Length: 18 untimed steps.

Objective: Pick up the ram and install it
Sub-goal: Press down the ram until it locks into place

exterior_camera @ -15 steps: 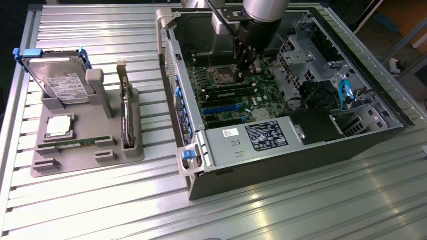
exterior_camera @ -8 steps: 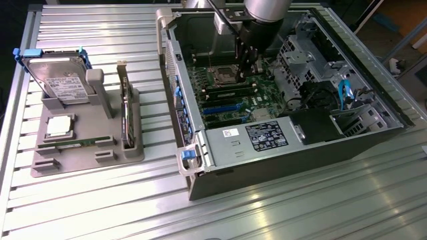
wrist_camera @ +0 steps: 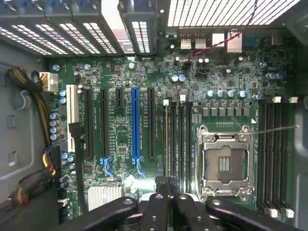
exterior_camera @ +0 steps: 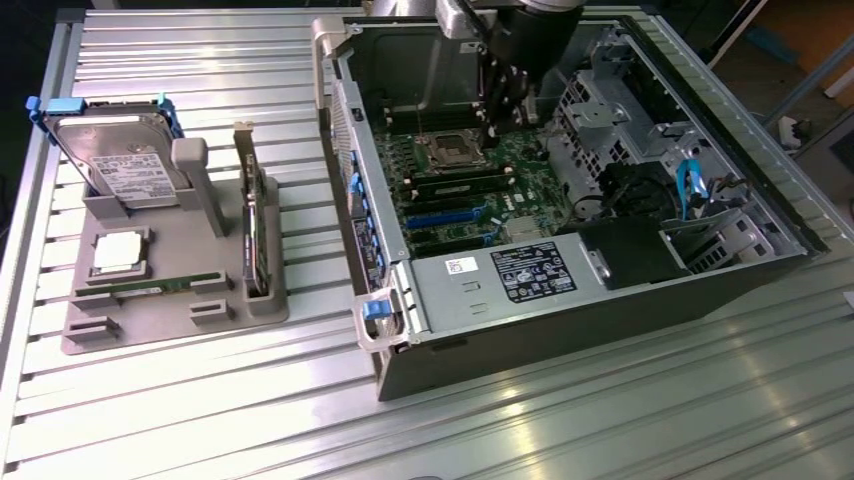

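The ram [exterior_camera: 150,284], a long, thin green circuit-board stick, is seen lying in the rear of the two stick slots of a grey moulded plastic holder [exterior_camera: 94,335] on the ribbed metal counter [exterior_camera: 601,420], towards the exterior view's left. Its long axis runs parallel to the holder's near edge, from the exterior view's left to its right with a slight tilt. By judgement this is roughly parallel to the black memory slots [wrist_camera: 177,139] of the green motherboard [wrist_camera: 120,77]. Which end or edge carries the contacts cannot be told.

The ram is flanked by a silver boxy hard drive [exterior_camera: 120,165] propped behind it. A larger green card with a metal bracket [exterior_camera: 250,215] stands on edge just beside it, towards the exterior view's right.

The black pincer [exterior_camera: 507,122] is well apart from the ram. It is inside the open black computer case [exterior_camera: 534,330], above the motherboard, with its jaws pressed together and nothing seen between them. In the wrist view the pincer [wrist_camera: 168,192] is placed over the memory slots, near the open silver processor socket [wrist_camera: 225,163].

Risks, as judged:
- With the jaws pressed together the stick cannot be taken, and it would be pushed or tipped in its slot.
- The case wall or the upright card could be struck on a low path out of the case.
- The exposed socket could be damaged by any downward drift.
- A grip off the stick's middle would let it pivot, so that it would meet a slot skewed or reversed.
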Each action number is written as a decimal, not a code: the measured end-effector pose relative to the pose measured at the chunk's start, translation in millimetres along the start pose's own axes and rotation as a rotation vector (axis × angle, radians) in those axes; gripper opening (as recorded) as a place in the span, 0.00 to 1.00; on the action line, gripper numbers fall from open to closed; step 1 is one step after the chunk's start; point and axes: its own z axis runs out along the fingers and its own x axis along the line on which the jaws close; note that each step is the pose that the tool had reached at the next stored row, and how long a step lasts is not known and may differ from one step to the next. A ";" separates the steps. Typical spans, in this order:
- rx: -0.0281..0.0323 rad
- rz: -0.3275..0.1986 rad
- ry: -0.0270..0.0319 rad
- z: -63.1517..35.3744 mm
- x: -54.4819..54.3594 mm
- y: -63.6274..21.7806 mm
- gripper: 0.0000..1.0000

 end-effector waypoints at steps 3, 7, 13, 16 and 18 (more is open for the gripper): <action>-0.0059 0.000 0.0009 -12.4 0.3 -1.9 0.11; -0.0117 0.000 0.0016 -28.3 0.6 -3.3 0.11; -0.0176 0.000 0.0027 -43.5 0.9 -4.8 0.11; -0.0221 0.000 0.0059 -53.2 1.1 -5.9 0.11; -0.0225 0.000 0.0072 -53.9 1.1 -6.0 0.11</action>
